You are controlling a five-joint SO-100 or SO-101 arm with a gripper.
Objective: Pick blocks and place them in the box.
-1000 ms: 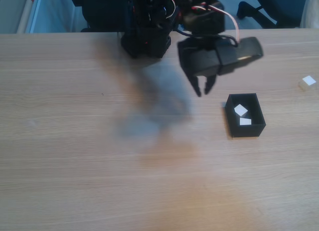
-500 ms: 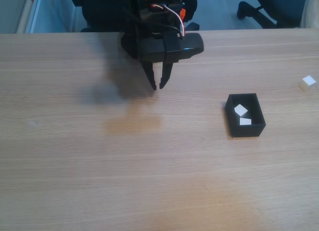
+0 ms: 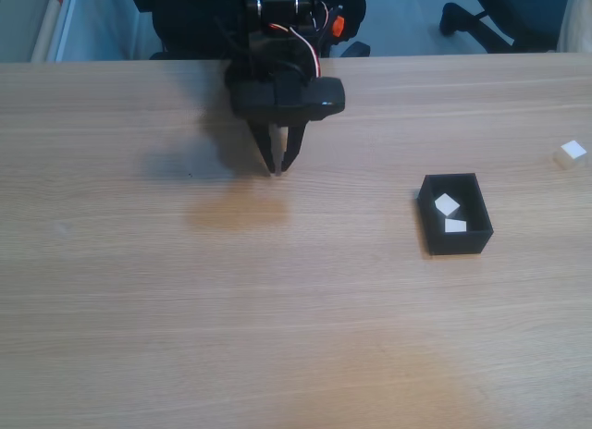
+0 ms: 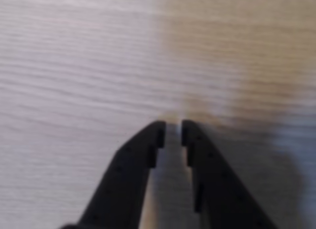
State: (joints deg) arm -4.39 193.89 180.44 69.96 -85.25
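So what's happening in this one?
A single robot arm is sorting small white blocks into a black box on a wooden table. Two blocks lie in the box; a third block sits on the table far to the right in the fixed view. The end effector hangs near the arm's base, left of the box, its jaws slightly apart with nothing between them in the wrist view.

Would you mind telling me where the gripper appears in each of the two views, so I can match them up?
Fixed view: the gripper is upper centre, fingers pointing down at the table, well left of the box.
Wrist view: the gripper comes up from the bottom edge, its tips a narrow gap apart at centre.
Shared landmark: the pale wood grain of the table under the tips.
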